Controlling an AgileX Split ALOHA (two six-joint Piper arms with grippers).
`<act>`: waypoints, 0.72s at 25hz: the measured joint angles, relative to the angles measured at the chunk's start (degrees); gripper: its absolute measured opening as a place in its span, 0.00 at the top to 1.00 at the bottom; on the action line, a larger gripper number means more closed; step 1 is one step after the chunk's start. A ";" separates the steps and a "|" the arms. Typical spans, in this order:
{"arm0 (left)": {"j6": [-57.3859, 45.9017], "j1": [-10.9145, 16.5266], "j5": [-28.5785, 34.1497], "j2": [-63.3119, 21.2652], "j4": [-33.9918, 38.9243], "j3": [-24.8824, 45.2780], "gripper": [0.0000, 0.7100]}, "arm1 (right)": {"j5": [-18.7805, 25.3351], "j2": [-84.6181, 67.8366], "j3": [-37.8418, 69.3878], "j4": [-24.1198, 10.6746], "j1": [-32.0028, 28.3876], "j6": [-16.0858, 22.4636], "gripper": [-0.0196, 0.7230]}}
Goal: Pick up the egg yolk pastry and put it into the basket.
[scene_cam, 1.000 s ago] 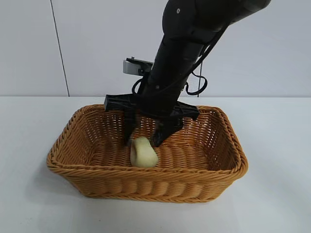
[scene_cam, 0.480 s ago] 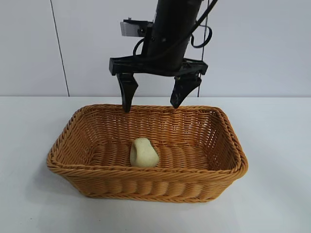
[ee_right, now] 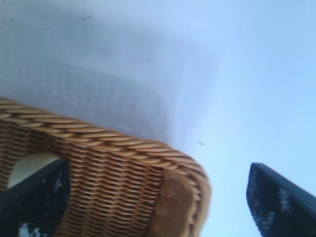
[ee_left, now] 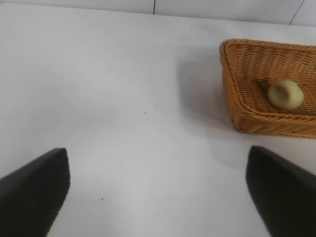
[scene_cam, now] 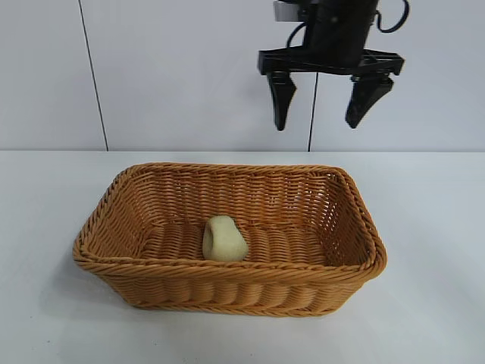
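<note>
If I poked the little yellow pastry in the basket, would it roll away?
Probably not far. The pastry looks rounded with one flat side, so it might wobble. The basket walls slope up around it, likely stopping it. It looks small, probably light.

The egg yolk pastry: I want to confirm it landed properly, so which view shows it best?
The exterior view: the egg yolk pastry lies unobstructed on the floor of the basket. The left wrist view shows it farther off; the right wrist view shows only a sliver beside a finger.

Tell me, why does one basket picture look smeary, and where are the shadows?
Right wrist view: the basket rim and the table look smeared and bluish. Exterior view: sharp, with a soft shadow under the basket. Left wrist view: clear, a faint shadow on the table beside the basket; the pastry looks crisp.
</note>
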 joint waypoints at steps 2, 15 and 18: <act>0.00 0.00 0.00 0.00 0.00 0.00 0.02 | 0.85 0.00 0.00 0.00 -3.41 0.00 0.04; 0.00 0.00 0.00 0.00 0.00 0.00 0.02 | 1.16 0.00 0.62 -0.47 -18.32 -0.84 0.04; 0.00 0.00 0.00 0.00 0.00 0.00 0.02 | 1.16 -0.32 3.02 -0.97 -18.56 -1.29 0.04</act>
